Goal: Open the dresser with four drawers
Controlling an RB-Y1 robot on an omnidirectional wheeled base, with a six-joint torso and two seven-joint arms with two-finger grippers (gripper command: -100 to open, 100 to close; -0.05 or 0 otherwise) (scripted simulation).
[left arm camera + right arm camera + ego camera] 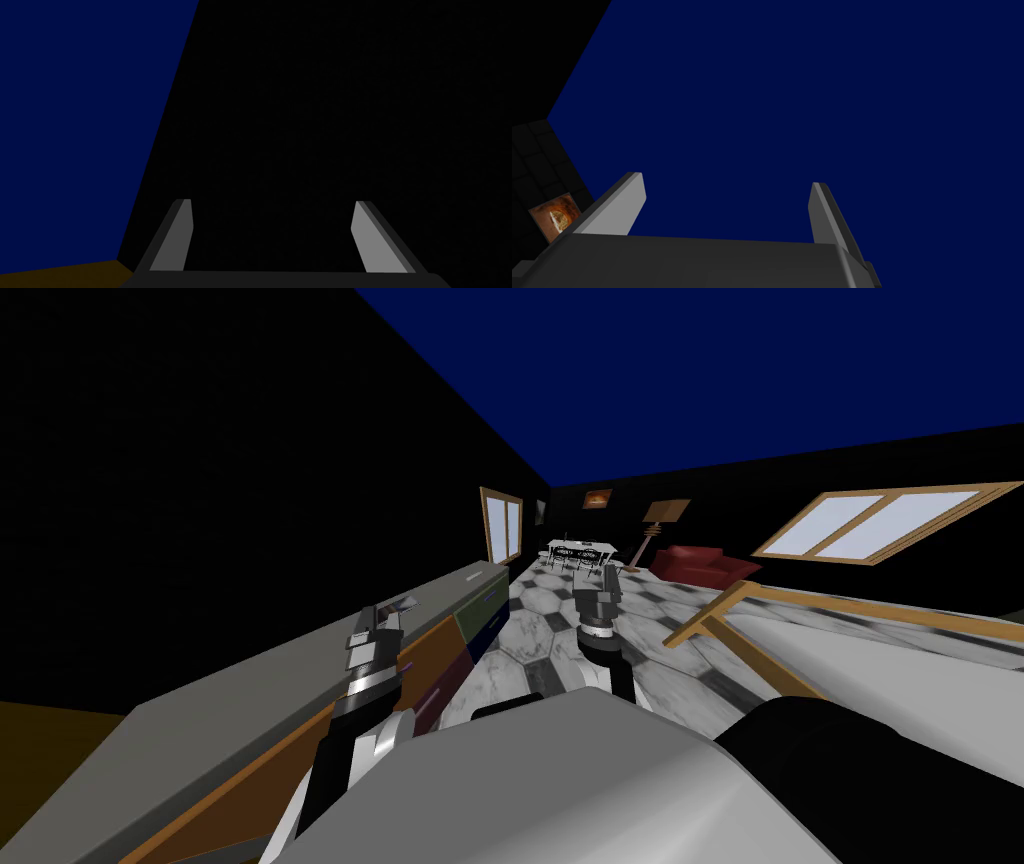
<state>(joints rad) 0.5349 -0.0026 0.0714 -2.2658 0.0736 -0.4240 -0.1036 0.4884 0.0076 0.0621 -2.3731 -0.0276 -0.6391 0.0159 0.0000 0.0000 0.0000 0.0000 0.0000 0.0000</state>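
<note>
A long dresser with a grey top runs along the black wall on my left. Its drawer fronts face the floor aisle: a green one, a blue one, a brown one and a maroon one, with small purple handles. My left gripper is raised over the dresser's front edge, above the brown drawer, touching nothing. In the left wrist view the left gripper stands open, nothing between its fingers, facing the black wall. My right gripper is raised over the floor; in its wrist view the right gripper is open and empty.
A wood-framed bed with a pale top lies to my right. Grey and white tiled floor runs between it and the dresser. Farther off are a red sofa, a floor lamp and a white table with chairs.
</note>
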